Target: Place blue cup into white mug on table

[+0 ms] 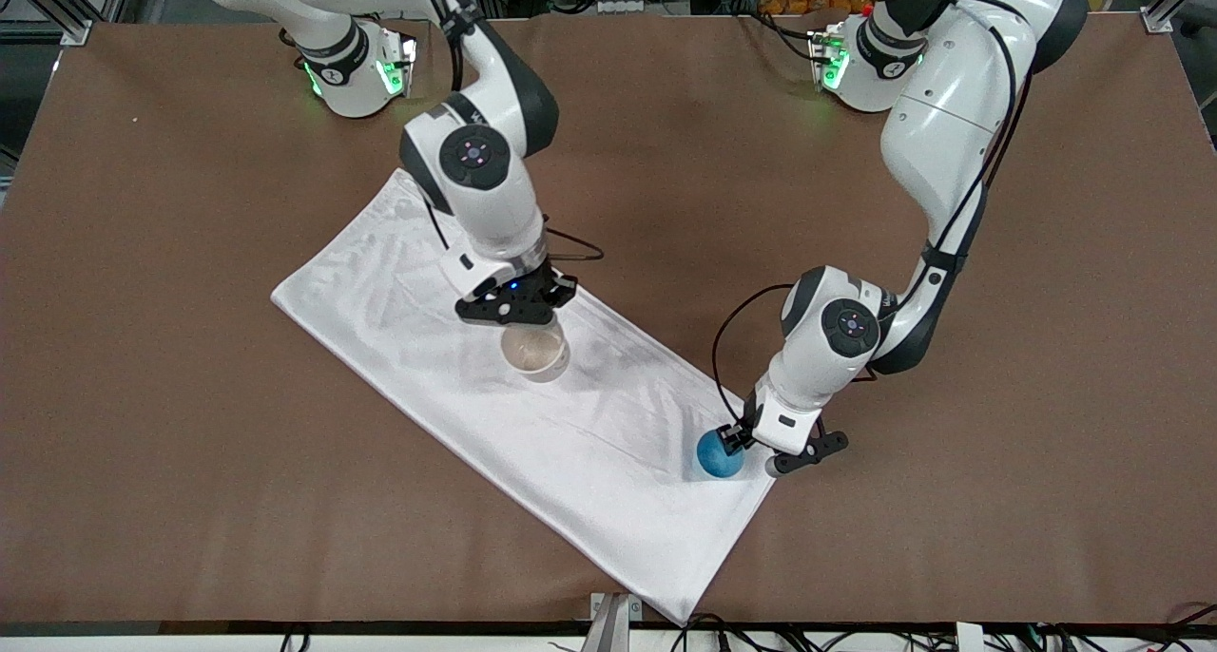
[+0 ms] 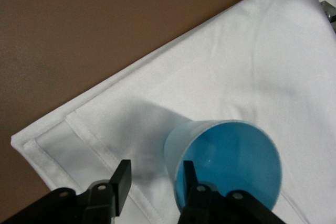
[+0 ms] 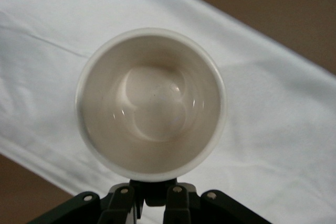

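now left jaws (image 2: 155, 179) partly open astride blue cup (image 2: 226, 163) wall; right jaws (image 3: 152, 195) pinch white mug (image 3: 151, 103) handle.

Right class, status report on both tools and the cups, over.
Left tool open, one finger inside blue cup rim. Right tool shut on white mug handle. Blue cup on white cloth, white mug in the air. Nothing in the way.
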